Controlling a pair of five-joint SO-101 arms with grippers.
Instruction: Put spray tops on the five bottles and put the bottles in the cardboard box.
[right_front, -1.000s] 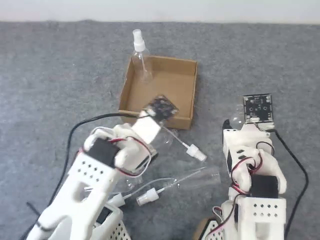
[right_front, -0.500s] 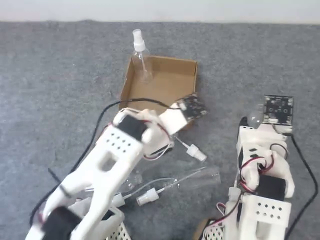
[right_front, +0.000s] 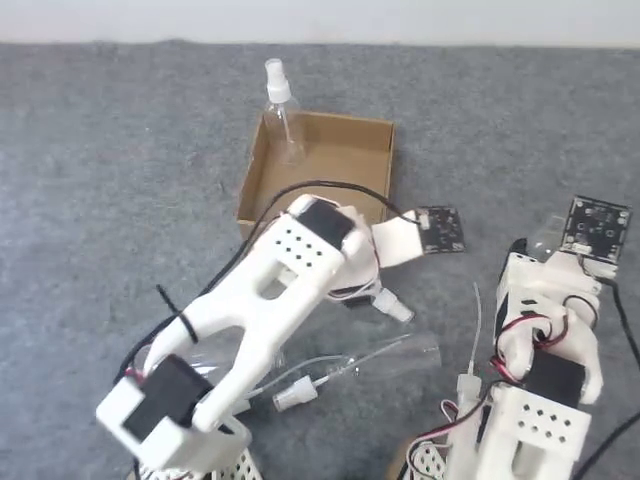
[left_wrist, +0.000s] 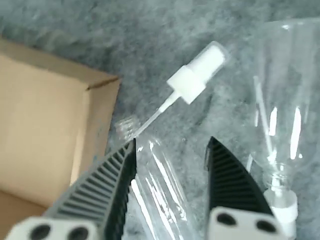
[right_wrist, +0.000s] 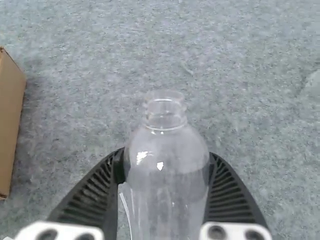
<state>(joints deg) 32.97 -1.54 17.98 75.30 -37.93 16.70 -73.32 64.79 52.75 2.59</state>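
With left claw (left_wrist: 172, 146) released over a clear plastic bottle (left_wrist: 156, 186) lying beside the brown cardboard box (left_wrist: 45, 115) and right claw (right_wrist: 165, 155) clenched on an uncapped clear bottle (right_wrist: 164, 131), reach for the white plastic spray top (left_wrist: 196, 74) just ahead, its tube pointing back.

Cardboard box (right_front: 340, 170): one. Clear bottles, five countable: capped bottle (right_front: 285, 125), lying bottle (right_front: 405, 352), open-necked bottle (left_wrist: 155, 190), second open-necked bottle (right_wrist: 165, 165), second lying bottle. White spray tops, five: fitted top (right_front: 277, 80), loose top (right_front: 392, 306), third top (right_front: 295, 394), fourth top, fifth top. Robot arms (right_front: 280, 290): two.
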